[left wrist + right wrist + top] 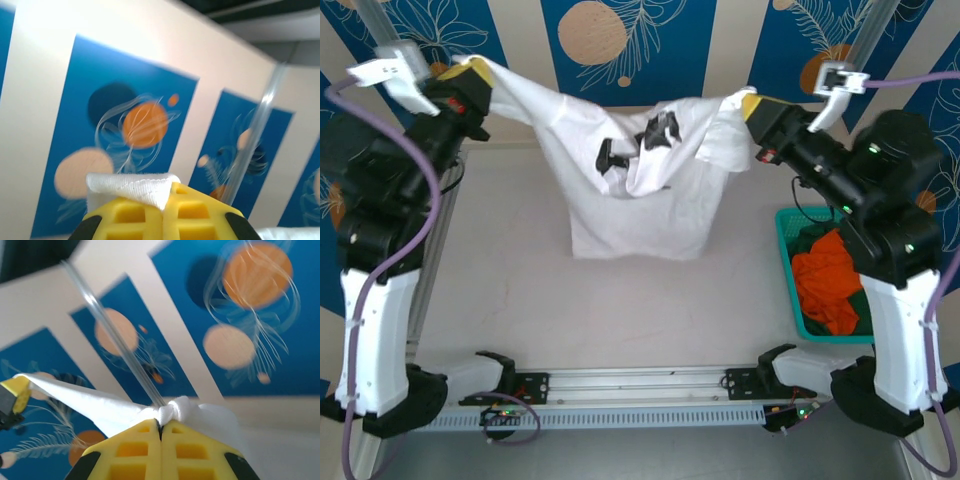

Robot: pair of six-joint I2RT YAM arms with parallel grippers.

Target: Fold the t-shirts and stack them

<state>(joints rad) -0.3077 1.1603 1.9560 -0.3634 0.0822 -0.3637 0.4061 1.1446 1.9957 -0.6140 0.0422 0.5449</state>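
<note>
The white shirt (630, 200) hangs spread over the far bench (620, 310), its lower edge reaching the surface, one top corner pinched in the closed left claw (470, 72), the other in the closed right claw (748, 105), well apart from the orange shirt (828, 280) in the basket (784, 245).

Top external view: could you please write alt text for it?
A white t-shirt hangs over the table, stretched between the left gripper and right gripper, both shut on its top edge. An orange shirt lies in a teal basket at right.
</note>
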